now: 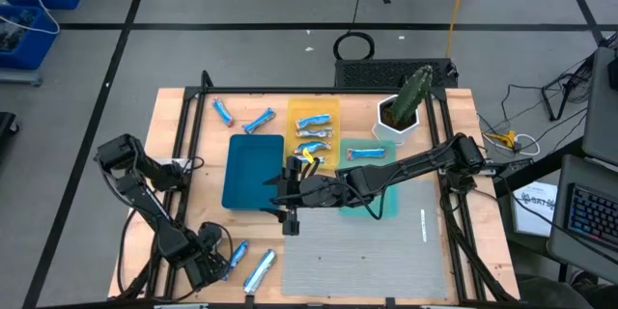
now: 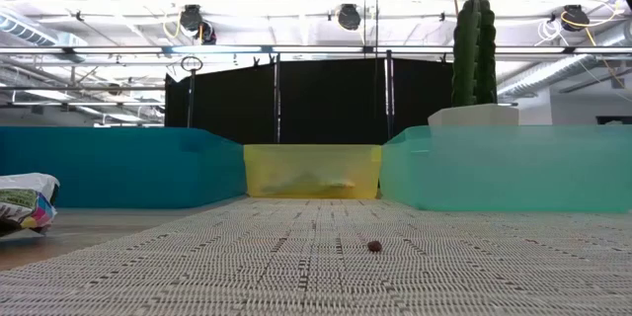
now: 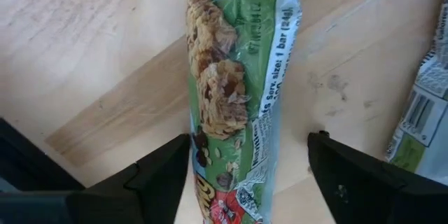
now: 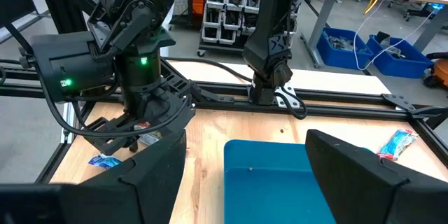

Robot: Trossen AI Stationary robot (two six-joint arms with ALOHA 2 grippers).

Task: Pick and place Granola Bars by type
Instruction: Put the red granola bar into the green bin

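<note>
Green-wrapped granola bar [image 3: 238,105] lies between my left gripper [image 3: 248,175] fingers, spread either side, not pinching yet. Right gripper [image 1: 288,193], spread and empty, hangs over blue tray [image 1: 249,176].

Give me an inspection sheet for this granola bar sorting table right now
Surface: wooden table with a grey ribbed mat.
Job's things: shiny blue-wrapped bars in the yellow tray; one in the teal tray; flat blue tray holds none; loose bars behind it.
Clutter: green cactus in a white pot.
Grippers: left gripper open, straddling a green-wrapped bar; right gripper open beside the blue tray.
Cables: yellow cable on the floor.
Surroundings: blue bins.
</note>
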